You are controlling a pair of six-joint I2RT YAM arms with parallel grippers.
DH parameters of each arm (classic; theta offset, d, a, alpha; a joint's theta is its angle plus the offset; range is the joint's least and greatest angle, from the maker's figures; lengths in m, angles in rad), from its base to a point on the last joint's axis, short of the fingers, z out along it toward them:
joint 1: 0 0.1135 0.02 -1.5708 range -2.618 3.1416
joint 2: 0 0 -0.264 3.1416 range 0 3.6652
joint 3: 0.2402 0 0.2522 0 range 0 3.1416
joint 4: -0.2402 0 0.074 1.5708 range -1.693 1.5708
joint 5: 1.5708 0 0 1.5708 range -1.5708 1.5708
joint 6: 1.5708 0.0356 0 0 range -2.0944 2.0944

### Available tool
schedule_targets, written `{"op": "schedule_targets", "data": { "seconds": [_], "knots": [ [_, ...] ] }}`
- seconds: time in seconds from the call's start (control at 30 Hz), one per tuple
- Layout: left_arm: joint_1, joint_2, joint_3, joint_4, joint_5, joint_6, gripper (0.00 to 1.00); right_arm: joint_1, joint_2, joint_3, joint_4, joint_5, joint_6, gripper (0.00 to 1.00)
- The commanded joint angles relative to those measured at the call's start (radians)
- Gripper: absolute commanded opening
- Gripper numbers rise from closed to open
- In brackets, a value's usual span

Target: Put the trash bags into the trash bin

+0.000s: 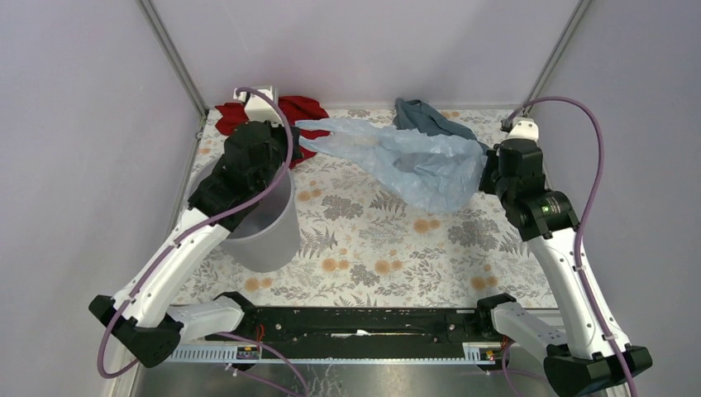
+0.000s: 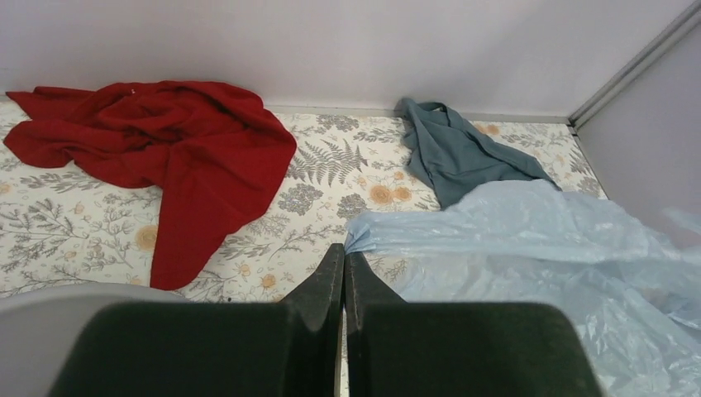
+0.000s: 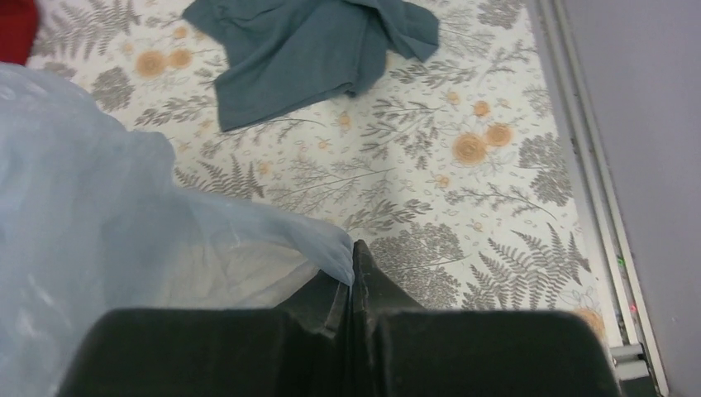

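Note:
The trash bag, a thin pale blue film, hangs stretched between both grippers above the floral table. My left gripper is shut on its left corner; in the left wrist view the film starts right at the closed gripper tips. My right gripper is shut on the bag's right edge, and the film runs in between its closed tips. The grey trash bin stands upright under my left arm, its rim just below the left gripper.
A red cloth lies crumpled at the back left. A teal-blue cloth lies at the back, behind the bag. Walls and metal rails close the table on the left, back and right.

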Motion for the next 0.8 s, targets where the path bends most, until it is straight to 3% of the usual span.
{"op": "schedule_targets", "data": {
  "seconds": [0.0, 0.13, 0.2, 0.33, 0.43, 0.57, 0.63, 0.7, 0.77],
  "knots": [
    [0.010, -0.027, 0.042, -0.009, 0.136, 0.026, 0.00, -0.005, 0.031, 0.092, -0.049, -0.195, -0.037, 0.00],
    [0.009, 0.019, 0.071, -0.007, 0.364, -0.025, 0.00, -0.005, 0.065, 0.111, -0.030, -0.463, -0.015, 0.10],
    [0.009, 0.040, 0.078, 0.001, 0.447, -0.076, 0.00, -0.006, 0.086, 0.116, -0.031, -0.524, -0.006, 0.15],
    [0.009, 0.089, 0.111, -0.034, 0.499, -0.190, 0.00, -0.004, 0.168, 0.163, -0.141, -0.413, -0.040, 0.22],
    [0.009, 0.094, 0.118, -0.020, 0.542, -0.261, 0.00, 0.005, 0.212, 0.203, -0.229, -0.291, -0.080, 0.44],
    [0.009, 0.101, 0.117, 0.043, 0.607, -0.360, 0.00, 0.092, 0.203, 0.288, -0.273, -0.158, -0.095, 0.61],
    [0.009, 0.109, 0.121, 0.065, 0.621, -0.397, 0.00, 0.150, 0.201, 0.341, -0.288, -0.114, -0.110, 0.75],
    [0.009, 0.116, 0.130, 0.077, 0.624, -0.425, 0.00, 0.164, 0.216, 0.396, -0.306, -0.155, -0.133, 0.82],
    [0.008, 0.122, 0.130, 0.104, 0.634, -0.458, 0.00, 0.180, 0.214, 0.402, -0.259, -0.380, -0.161, 0.86]
  ]
}}
